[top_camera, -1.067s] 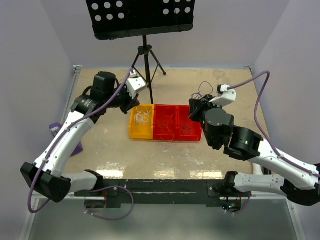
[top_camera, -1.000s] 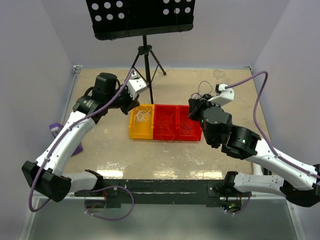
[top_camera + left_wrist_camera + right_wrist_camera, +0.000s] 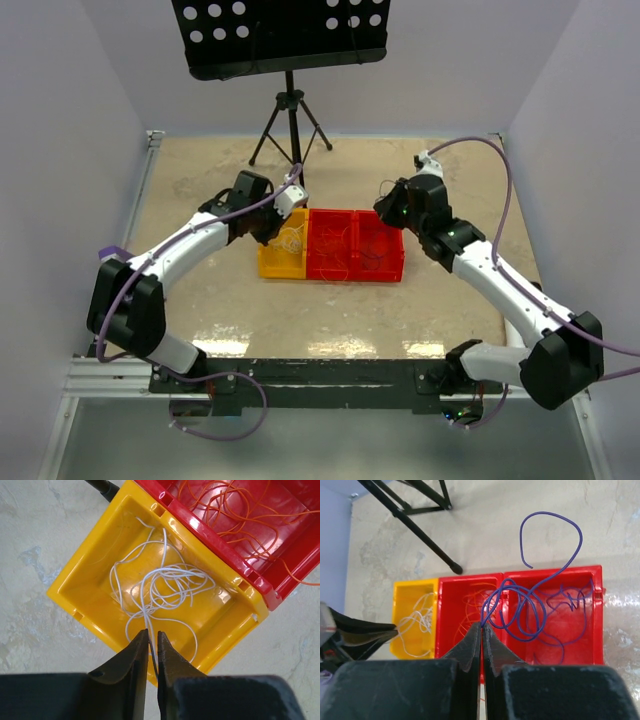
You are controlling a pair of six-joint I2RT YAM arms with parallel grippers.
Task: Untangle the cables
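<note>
The cables are thin wires sorted by colour. White wires (image 3: 160, 587) lie in a yellow bin (image 3: 80, 587). Orange wires (image 3: 240, 505) lie in the middle red bin (image 3: 335, 262). Purple wires (image 3: 570, 600) lie in the right red bin (image 3: 382, 262). My left gripper (image 3: 152, 636) hangs over the yellow bin's near corner, its jaws slightly open around a white wire strand. My right gripper (image 3: 482, 625) is shut on a looping purple wire (image 3: 535, 595) and holds it above the two red bins. In the top view the left gripper (image 3: 285, 215) and right gripper (image 3: 390, 205) flank the bins.
The three bins stand in a row mid-table. A black tripod (image 3: 290, 125) with a perforated black panel (image 3: 280, 35) stands behind them; one leg (image 3: 415, 530) ends near the bins. Thick lilac cables run along both arms. A purple object (image 3: 112, 253) lies at the left edge.
The left gripper has moved forward and down to the yellow bin. The right arm has lowered its gripper, with the purple wire, towards the red bins.
</note>
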